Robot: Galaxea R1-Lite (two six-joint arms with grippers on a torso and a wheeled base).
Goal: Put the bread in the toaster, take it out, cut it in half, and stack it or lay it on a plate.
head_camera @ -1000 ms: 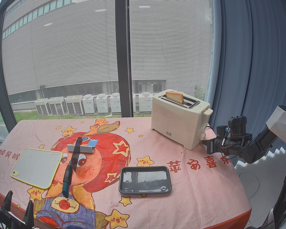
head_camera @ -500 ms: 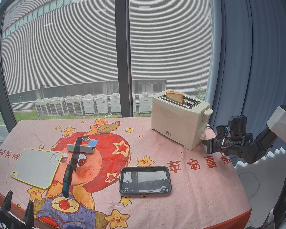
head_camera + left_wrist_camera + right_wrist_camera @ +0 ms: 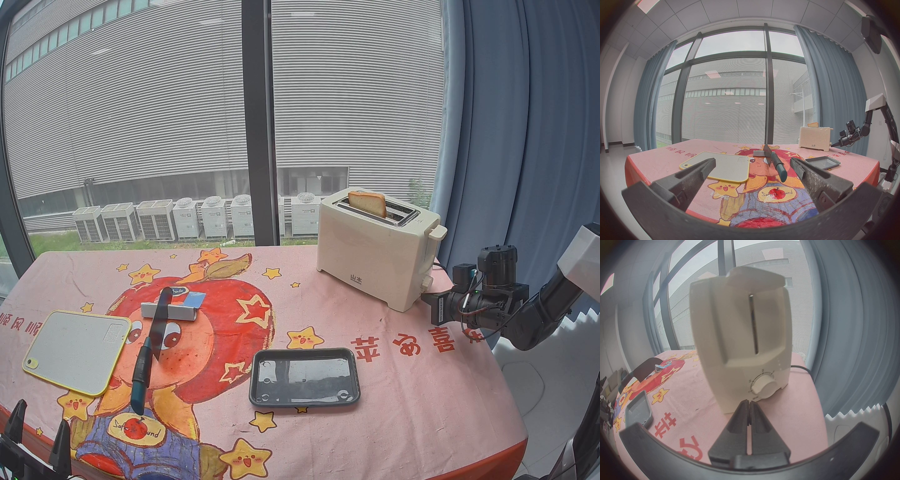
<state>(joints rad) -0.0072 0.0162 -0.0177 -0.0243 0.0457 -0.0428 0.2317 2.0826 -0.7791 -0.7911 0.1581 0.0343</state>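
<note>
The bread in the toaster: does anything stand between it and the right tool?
Yes: the toaster itself. The right tool, shut, sits low at its end with the dial, while the bread sticks up from the top slot. Nothing visible covers the bread from above.

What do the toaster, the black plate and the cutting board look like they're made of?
Toaster: cream body, matte and moulded with rounded edges, likely plastic; its slot surround glints like metal. Black plate: glossy, mirrors the window, probably plastic or melamine. Cutting board: pale matte face with a yellow rim, seemingly plastic.
</note>
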